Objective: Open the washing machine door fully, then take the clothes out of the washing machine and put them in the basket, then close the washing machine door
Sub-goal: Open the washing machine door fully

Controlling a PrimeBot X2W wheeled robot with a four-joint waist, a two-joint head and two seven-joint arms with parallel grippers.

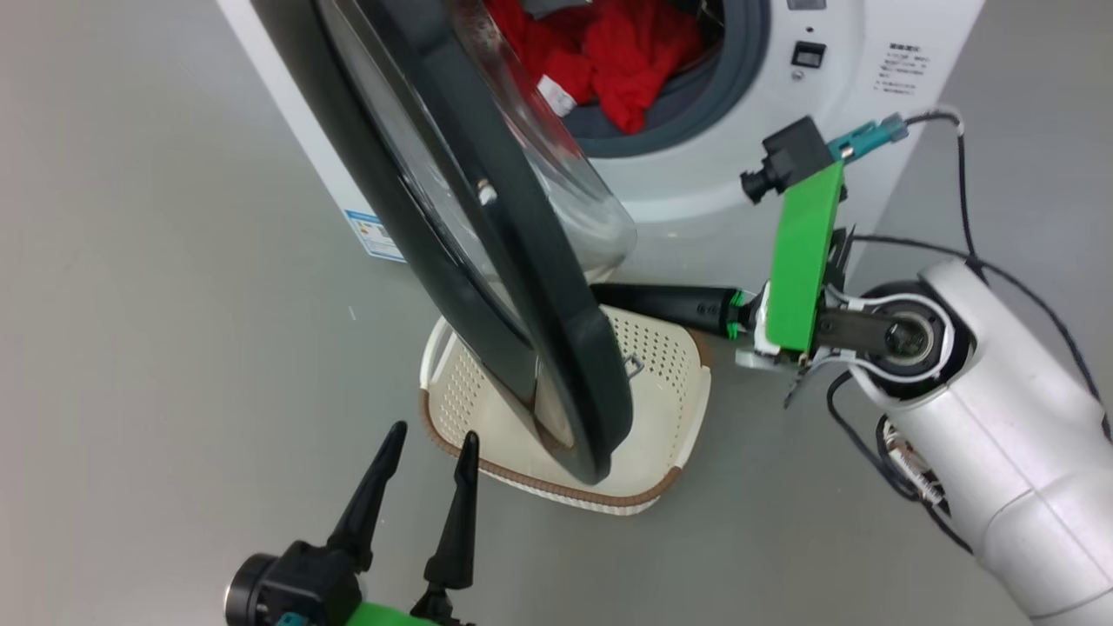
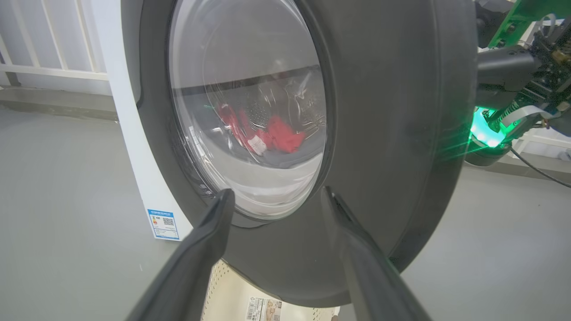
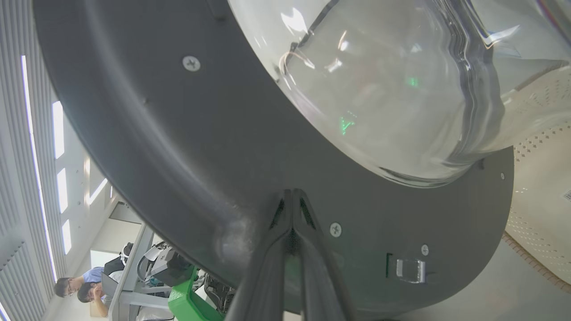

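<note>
I take the washing machine door (image 1: 565,348) as my landmark. It is swung partway out from the washing machine (image 1: 696,183), nearly edge-on to my head camera, with its free edge hanging low over the basket (image 1: 661,391) on the floor.

My right tool (image 3: 292,196) is clenched with nothing between its fingers. The paired tips sit against the inner face of the door, on the black rim just below the glass bowl (image 3: 379,89). A screw (image 3: 335,229) is just beside them, and the latch hook (image 3: 410,270) lies further along towards the free edge.

My left tool (image 1: 435,435) is released and spread wide on the opposite, outer side of the door. It points at the lower rim, and I cannot tell whether it is touching.

The clothes (image 1: 626,52) lie in the drum, behind the door's inner side and well apart from both tools.

The coming move turns on one fact: the door's face stands square across the right tool's long axis, so the right arm is the one placed to push. I judge a straight shove along the fingers should carry the free edge away towards my left and finish the opening. That sweep heads for the side where the left tool waits, so I would clear it first. The basket under the door's free edge looks low enough not to catch it.
</note>
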